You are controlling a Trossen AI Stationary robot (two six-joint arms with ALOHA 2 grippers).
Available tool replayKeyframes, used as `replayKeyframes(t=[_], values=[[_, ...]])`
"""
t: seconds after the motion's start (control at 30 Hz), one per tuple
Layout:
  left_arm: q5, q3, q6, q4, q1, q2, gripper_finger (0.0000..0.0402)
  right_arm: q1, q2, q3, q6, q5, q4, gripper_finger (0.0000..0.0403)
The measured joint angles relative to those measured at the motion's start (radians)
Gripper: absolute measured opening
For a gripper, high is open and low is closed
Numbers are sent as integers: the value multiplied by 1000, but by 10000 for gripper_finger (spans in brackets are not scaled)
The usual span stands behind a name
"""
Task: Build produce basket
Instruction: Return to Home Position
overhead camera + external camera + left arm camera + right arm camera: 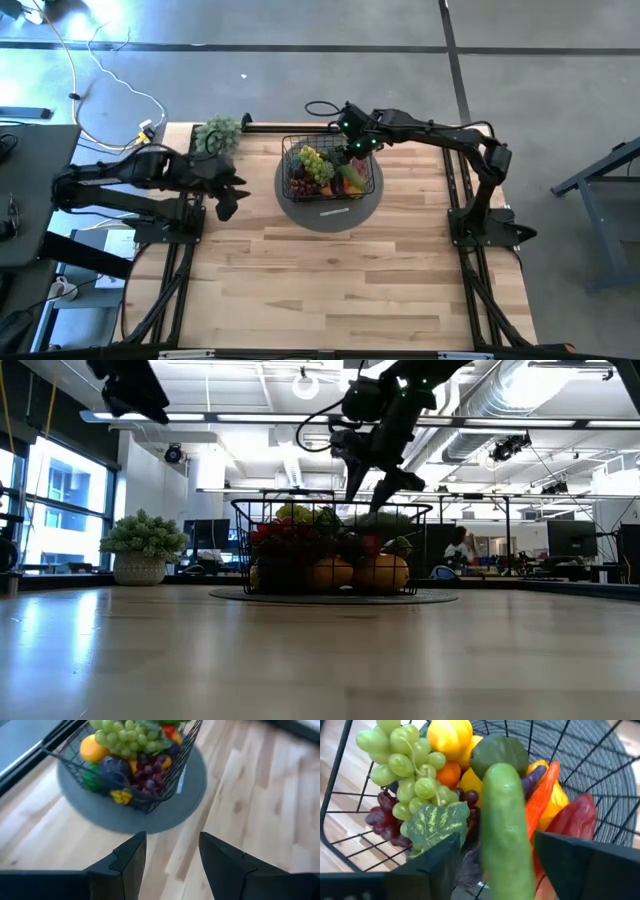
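Basket (286, 165) heaped with produce (322, 172) on grey disc (330, 215), right gripper (495, 847) held just above cucumber (504, 820) with fingers spread apart, left gripper (172, 842) held beside disc, fingers parted.

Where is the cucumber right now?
In the right wrist view the cucumber lies in the basket between green grapes and red chilli, under the open right gripper; the left gripper waits left of the basket.

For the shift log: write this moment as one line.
left gripper: open, empty, beside grey disc | right gripper: open over basket | cucumber: lying in basket on produce
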Motion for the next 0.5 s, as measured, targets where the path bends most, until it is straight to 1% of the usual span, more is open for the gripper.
replayKeyframes(t=[0.07, 0.13, 0.4, 0.5], values=[[7, -65, -19, 72, -9, -49, 172, -6, -4, 0, 25, -14, -6, 247], [19, -132, -35, 127, -19, -98, 172, -13, -14, 0, 28, -28, -6, 254], [22, -369, -80, 321, -64, -302, 172, 18, -88, 1, 46, -9, 11, 256], [21, -448, -78, 408, -77, -381, 172, 52, -120, 1, 12, -6, 35, 256]])
